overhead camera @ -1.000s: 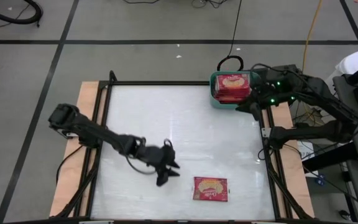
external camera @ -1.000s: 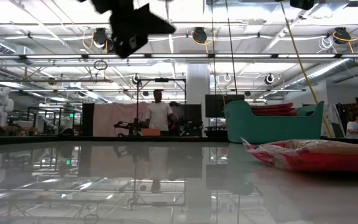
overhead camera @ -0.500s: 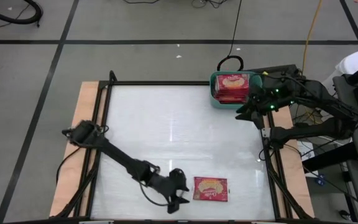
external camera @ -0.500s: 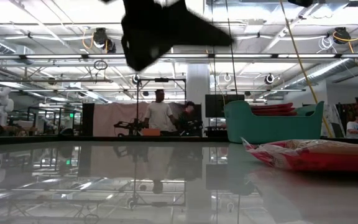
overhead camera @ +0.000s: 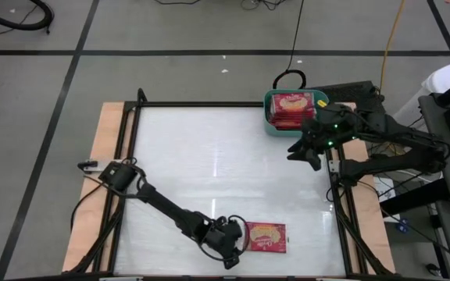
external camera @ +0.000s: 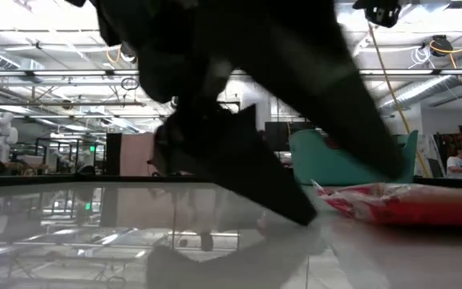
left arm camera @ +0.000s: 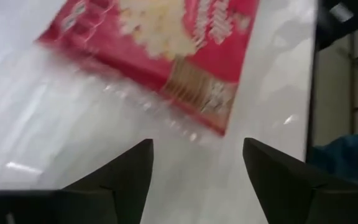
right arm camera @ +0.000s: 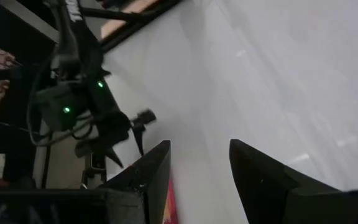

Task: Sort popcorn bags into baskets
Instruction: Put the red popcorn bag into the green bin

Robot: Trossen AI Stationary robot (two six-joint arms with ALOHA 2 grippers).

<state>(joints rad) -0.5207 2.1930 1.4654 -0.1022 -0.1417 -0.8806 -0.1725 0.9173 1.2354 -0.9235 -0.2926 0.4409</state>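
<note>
One red popcorn bag [overhead camera: 265, 237] with a yellow-tan picture lies flat near the table's near edge; it shows in the left wrist view [left arm camera: 166, 43] and in the low view [external camera: 411, 202]. My left gripper [overhead camera: 233, 251] is open and low, just left of that bag, its fingers [left arm camera: 194, 163] short of the bag's clear end seam. The teal-green basket [overhead camera: 271, 117] sits at the far right corner with red bags [overhead camera: 293, 108] stacked inside. My right gripper [overhead camera: 301, 154] is open above the table's right side, near the basket, holding nothing.
The white tabletop [overhead camera: 209, 164] stretches bare between the bag and the basket. Wooden side rails [overhead camera: 104, 179] and a black frame border it. Cables [overhead camera: 291, 76] lie behind the basket. People stand in the room beyond.
My left gripper has swept from the table's left-middle toward the near edge and down, arriving beside the lone bag. My right gripper has moved away from the basket toward the table's middle and near side. The bag has stayed put.
</note>
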